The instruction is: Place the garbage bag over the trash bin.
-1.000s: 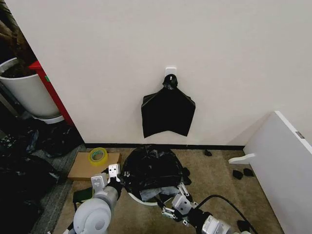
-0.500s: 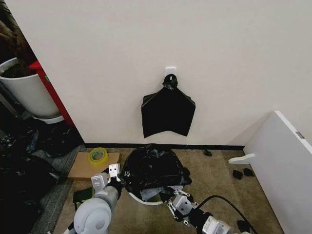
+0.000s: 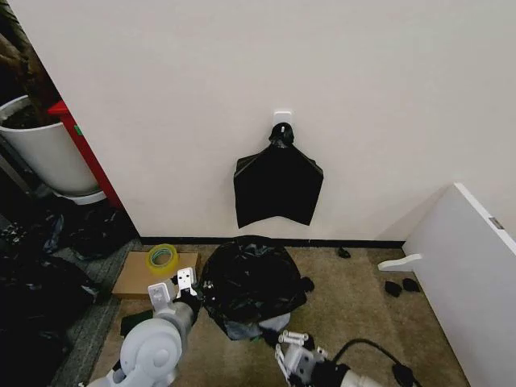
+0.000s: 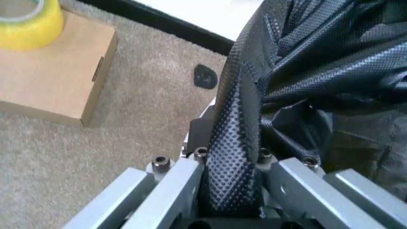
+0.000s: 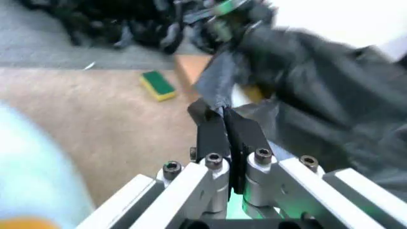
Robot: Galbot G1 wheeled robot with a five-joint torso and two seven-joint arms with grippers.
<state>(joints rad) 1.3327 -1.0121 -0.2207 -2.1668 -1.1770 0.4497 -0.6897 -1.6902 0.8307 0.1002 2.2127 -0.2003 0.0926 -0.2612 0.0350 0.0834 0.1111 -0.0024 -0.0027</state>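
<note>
Since a second ago you've dragged the garbage bag (image 3: 251, 278) down over the trash bin, whose white rim has vanished under the film. Your bag sits on the carpet below the flat black bundle (image 3: 278, 187) hanging on the wall, a glossy, crinkled black mound with a pale grey fold (image 3: 256, 326) along its near edge. Your left gripper (image 3: 193, 297) pinches a strip of the dimpled film at the bag's left side. Your right gripper (image 3: 282, 345) is pressed together on a thin edge of film at the near side. Beside the bag, a yellow tape roll (image 3: 162, 258) rests on a cardboard box (image 3: 133, 278).
</note>
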